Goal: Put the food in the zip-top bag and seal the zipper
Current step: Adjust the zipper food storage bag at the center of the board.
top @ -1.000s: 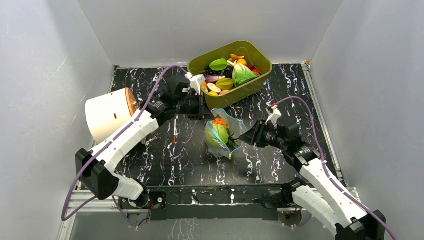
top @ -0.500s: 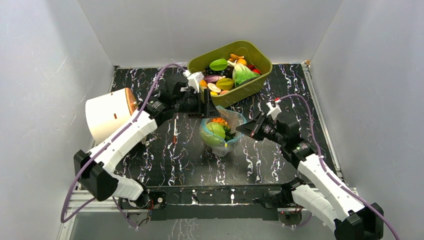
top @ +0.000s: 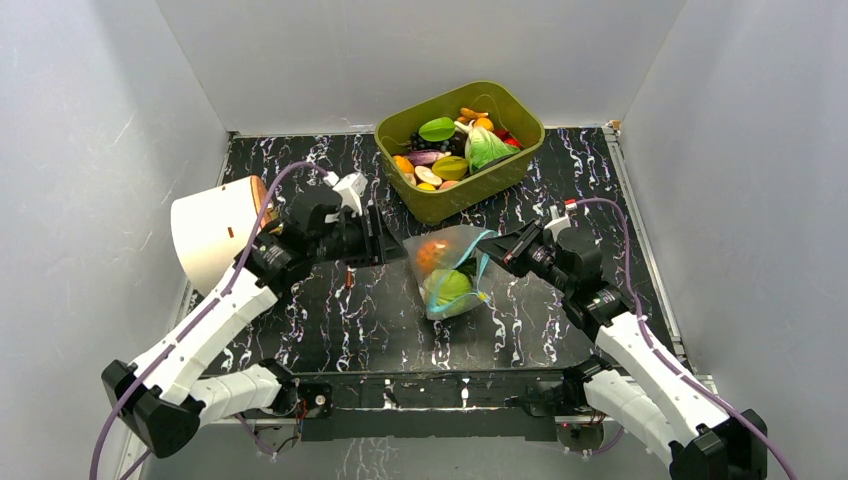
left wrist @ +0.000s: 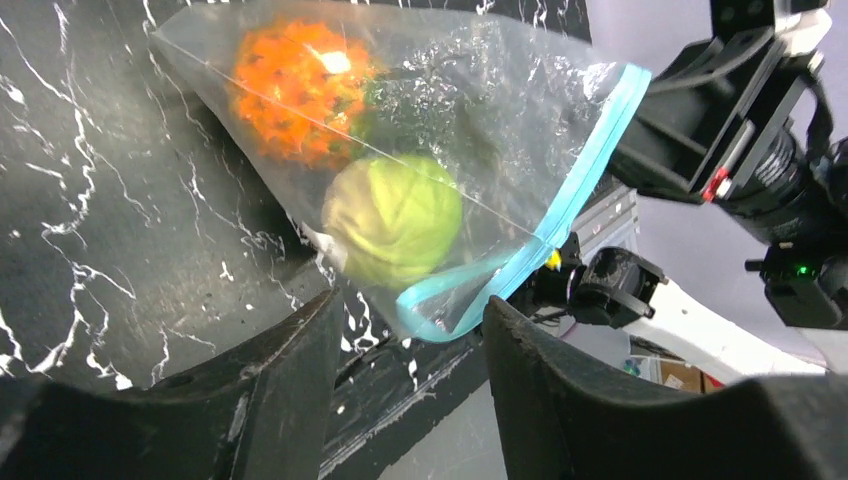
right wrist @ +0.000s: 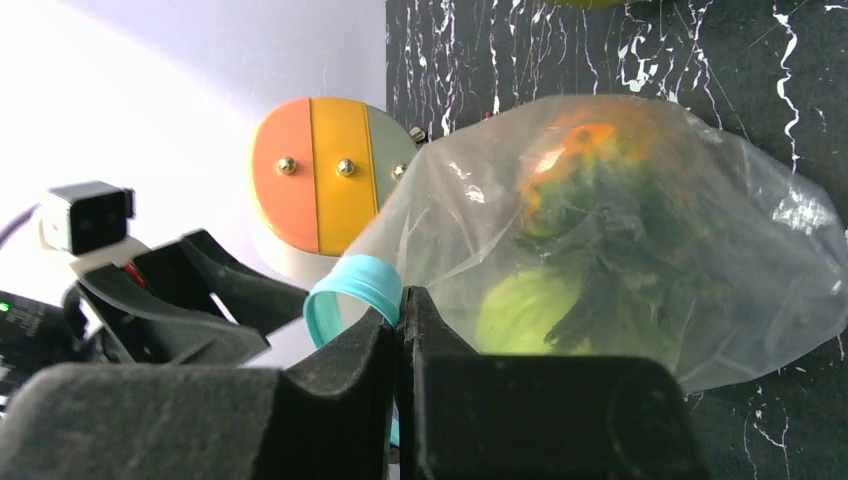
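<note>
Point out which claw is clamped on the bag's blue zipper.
The right claw: its fingers are shut on the light-blue zipper of the zip-top bag. The left claw stands open, fingers wide apart.

- The olive tub (top: 480, 185) stands just behind the zip-top bag (top: 450, 262), closing that side.
- The left hand (top: 393, 240) and right hand (top: 490, 245) flank the bag closely.
- Bare surface (top: 380, 320) lies open toward the arm bases.
- A white drum (top: 210, 235) crowds the left edge.
</note>
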### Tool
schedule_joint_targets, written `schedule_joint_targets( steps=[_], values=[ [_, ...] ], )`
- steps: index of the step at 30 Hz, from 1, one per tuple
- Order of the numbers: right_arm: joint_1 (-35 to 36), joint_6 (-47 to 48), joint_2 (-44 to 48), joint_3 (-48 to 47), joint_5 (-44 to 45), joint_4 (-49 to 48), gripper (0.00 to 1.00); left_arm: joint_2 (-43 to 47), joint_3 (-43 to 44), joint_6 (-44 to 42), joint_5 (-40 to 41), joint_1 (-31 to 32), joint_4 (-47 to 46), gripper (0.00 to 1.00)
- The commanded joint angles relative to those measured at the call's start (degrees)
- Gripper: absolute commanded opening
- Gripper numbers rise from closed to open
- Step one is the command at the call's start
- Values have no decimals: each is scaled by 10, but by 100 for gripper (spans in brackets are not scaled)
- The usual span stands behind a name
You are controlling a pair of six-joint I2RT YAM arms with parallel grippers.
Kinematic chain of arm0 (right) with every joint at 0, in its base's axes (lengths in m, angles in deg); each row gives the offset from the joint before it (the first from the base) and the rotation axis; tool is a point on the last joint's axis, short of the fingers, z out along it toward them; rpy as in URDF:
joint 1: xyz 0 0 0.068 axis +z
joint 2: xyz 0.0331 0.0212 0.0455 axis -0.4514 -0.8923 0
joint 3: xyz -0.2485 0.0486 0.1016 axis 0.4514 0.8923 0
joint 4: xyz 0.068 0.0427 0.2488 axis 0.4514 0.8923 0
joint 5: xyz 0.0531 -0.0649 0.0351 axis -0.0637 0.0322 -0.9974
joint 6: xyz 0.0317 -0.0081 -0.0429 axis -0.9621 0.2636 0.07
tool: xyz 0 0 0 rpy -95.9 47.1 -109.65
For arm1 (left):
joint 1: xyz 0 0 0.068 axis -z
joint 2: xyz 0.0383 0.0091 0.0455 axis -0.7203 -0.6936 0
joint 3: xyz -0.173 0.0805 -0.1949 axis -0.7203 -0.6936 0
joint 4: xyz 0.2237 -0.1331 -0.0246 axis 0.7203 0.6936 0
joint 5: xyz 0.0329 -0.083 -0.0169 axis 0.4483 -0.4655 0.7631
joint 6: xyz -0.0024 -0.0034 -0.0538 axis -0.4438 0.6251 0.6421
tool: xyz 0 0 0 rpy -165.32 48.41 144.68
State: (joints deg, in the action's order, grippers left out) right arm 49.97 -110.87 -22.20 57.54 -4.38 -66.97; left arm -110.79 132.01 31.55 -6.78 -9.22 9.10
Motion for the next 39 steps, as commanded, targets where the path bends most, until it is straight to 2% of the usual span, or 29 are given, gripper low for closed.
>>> schedule_joint_targets(
  steps=[1,2,5,8,11,13,20,26,34,39],
  values=[
    [2,-22,0,-4,29,-59,0,54,-79,56,-88,-2,-64,49],
    [2,-23,-2,-4,32,-60,0,66,-101,67,-115,-1,-99,49],
    [2,-31,-10,-6,40,-66,0,93,-164,80,-161,1,-176,59],
    [4,-38,-24,-11,42,-80,0,95,-209,85,-172,8,-240,66],
    [5,-40,-35,-22,42,-84,0,75,-233,88,-169,34,-299,67],
    [6,-40,-37,-28,44,-83,0,60,-232,76,-138,63,-316,68],
    [16,-36,-29,-53,65,-54,0,8,-160,-5,1,156,-303,68],
    [30,-25,-32,-76,82,-32,0,-24,-116,-37,66,189,-314,68],
    [34,-30,-35,-71,90,-39,0,-59,-117,-59,145,237,-305,68],
    [36,-39,-37,-66,91,-45,0,-70,-142,-53,183,243,-296,71]
  ],
)
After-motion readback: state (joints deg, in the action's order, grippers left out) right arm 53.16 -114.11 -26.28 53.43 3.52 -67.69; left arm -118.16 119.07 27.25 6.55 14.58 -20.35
